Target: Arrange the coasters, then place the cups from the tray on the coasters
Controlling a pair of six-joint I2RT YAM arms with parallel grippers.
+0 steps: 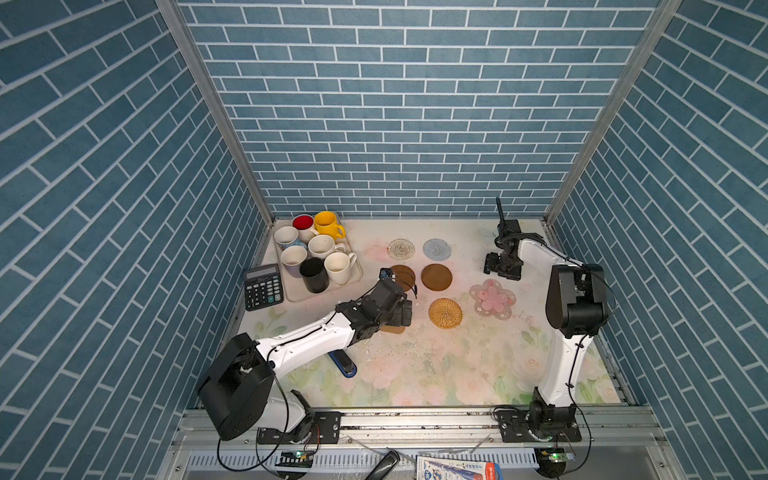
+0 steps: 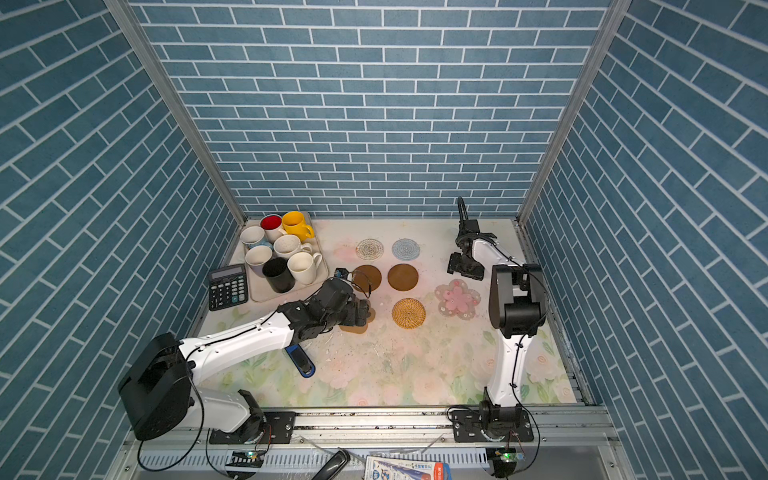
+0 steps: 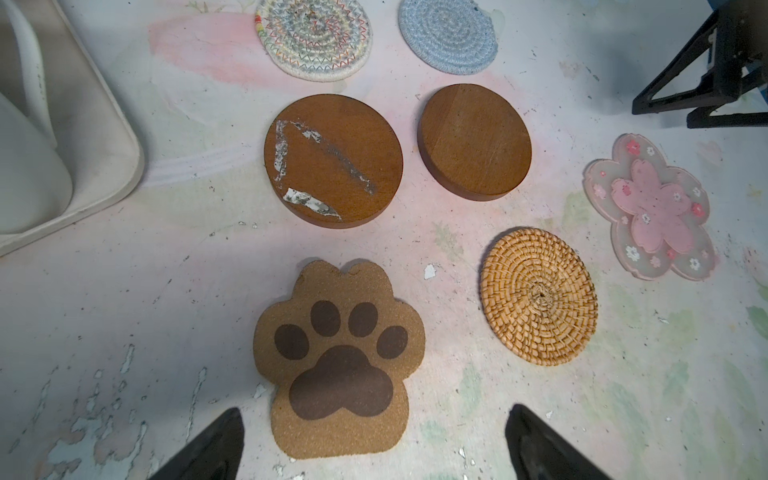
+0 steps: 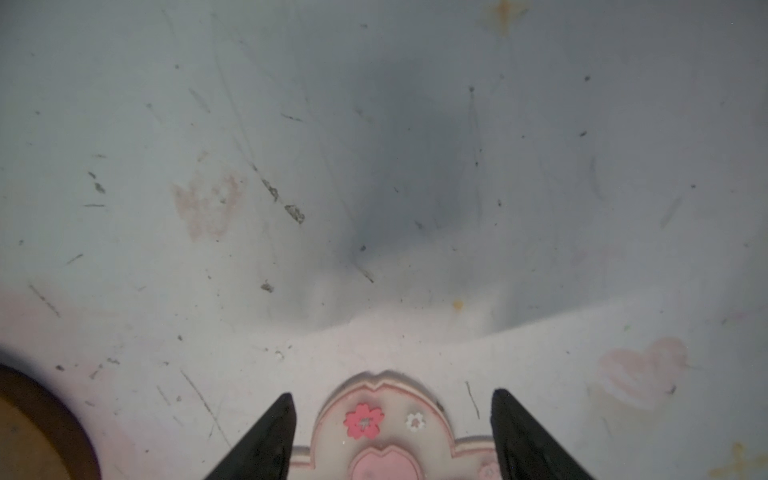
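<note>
Beside the tray [image 1: 299,291], my left gripper [image 3: 376,409] hangs wide open over the paw coaster [image 3: 338,361]; my right gripper [image 4: 392,392] (open too) straddles the flower coaster [image 4: 386,419]; the cups [image 1: 322,245] sit in the tray.

surface: your floral table [image 1: 457,365] | back left: tray [image 1: 299,294], calculator [image 1: 263,286] | centre: seven coasters [image 1: 445,313] lying flat, all apart | near left: blue stapler-like item [image 1: 345,365]

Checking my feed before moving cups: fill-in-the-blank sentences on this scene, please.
The open left gripper hangs over the tan cork coaster shaped like a ___.
The open right gripper is near the pink translucent coaster shaped like a ___.
The mug at the beige plastic tray's far right corner is ___.
Missing: paw; flower; yellow.
</note>
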